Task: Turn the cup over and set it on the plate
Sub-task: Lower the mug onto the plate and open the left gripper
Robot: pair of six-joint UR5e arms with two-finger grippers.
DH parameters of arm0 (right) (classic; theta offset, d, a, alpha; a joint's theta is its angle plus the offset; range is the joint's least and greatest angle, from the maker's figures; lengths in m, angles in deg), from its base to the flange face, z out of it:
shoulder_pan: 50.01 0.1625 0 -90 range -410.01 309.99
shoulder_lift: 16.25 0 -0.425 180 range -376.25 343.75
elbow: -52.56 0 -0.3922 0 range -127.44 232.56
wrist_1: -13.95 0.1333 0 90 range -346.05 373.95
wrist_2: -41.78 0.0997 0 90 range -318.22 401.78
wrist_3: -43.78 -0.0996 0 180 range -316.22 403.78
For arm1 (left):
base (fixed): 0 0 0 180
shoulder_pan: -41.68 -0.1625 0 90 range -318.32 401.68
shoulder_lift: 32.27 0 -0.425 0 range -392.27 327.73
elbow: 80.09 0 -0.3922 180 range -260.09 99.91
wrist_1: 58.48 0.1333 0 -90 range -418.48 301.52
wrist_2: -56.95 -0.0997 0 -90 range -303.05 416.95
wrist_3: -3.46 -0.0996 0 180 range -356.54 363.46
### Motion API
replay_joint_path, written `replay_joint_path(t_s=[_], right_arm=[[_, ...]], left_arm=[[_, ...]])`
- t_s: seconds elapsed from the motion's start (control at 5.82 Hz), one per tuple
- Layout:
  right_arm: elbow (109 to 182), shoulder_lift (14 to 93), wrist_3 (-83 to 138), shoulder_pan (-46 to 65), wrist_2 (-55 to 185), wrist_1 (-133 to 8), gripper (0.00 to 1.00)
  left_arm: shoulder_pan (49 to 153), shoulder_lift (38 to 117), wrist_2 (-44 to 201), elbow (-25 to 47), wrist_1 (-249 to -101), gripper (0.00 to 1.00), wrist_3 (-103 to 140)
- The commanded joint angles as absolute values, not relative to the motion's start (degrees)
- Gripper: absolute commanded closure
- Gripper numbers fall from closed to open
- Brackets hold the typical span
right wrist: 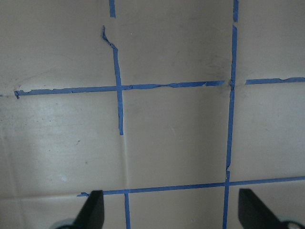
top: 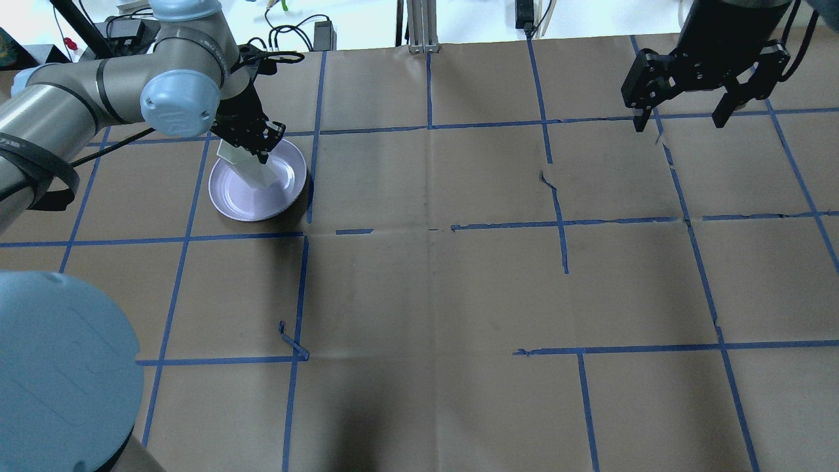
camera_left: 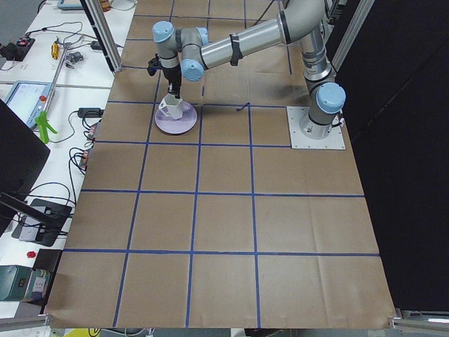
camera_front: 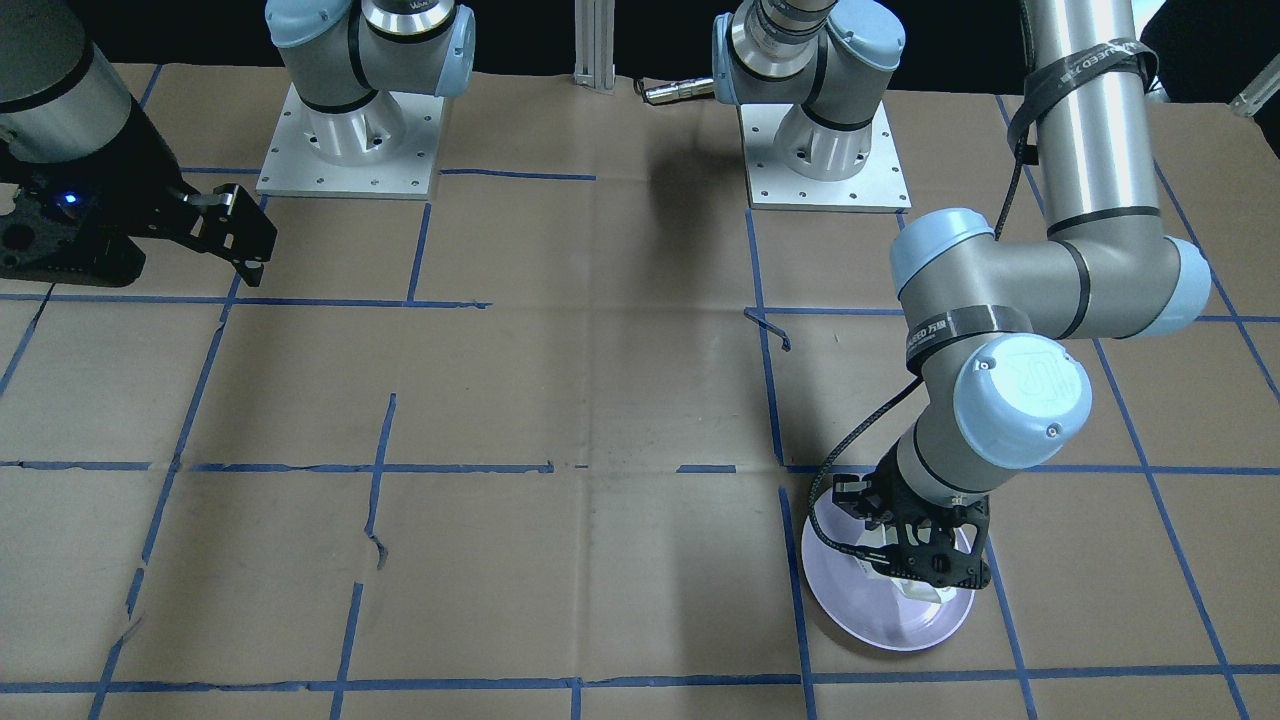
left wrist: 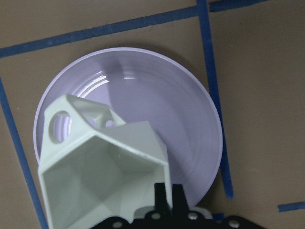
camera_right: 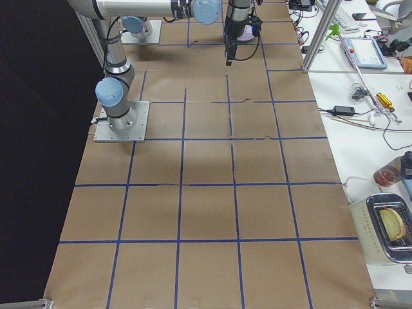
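Note:
The white faceted cup (left wrist: 102,176) is held in my left gripper (left wrist: 167,195), which is shut on its wall at the rim. The cup is tilted, its open mouth faces the wrist camera, and its angular handle (left wrist: 71,114) points away. It sits over the pale lavender plate (left wrist: 157,95). I cannot tell whether its base touches the plate. The overhead view shows the cup (top: 249,167), the plate (top: 239,200) and the left gripper (top: 252,145) at the table's far left. My right gripper (top: 680,122) is open and empty, high at the far right.
Brown paper with blue tape lines (top: 429,226) covers the table. The two arm bases (camera_front: 345,140) (camera_front: 825,150) stand at the robot's side. Cables and equipment (top: 288,33) lie beyond the far edge, behind the plate.

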State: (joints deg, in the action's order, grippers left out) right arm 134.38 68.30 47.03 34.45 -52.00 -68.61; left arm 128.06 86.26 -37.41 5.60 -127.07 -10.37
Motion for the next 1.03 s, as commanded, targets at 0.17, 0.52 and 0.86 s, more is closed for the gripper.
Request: replay_joint_path(t_s=[0.17, 0.52, 0.86], right_arm=[[134.4, 68.3, 47.0, 34.5, -52.0, -68.7, 0.0], [134.4, 68.3, 47.0, 34.5, -52.0, -68.6, 0.0], [134.4, 68.3, 47.0, 34.5, -52.0, -68.7, 0.0]], left_arm=[[127.9, 87.6, -39.0, 5.5, -126.8, 0.22, -10.8], [127.4, 83.6, -38.9, 3.8, -129.5, 0.01, -10.7], [128.2, 72.0, -38.2, 4.0, -142.3, 0.01, -7.6]])
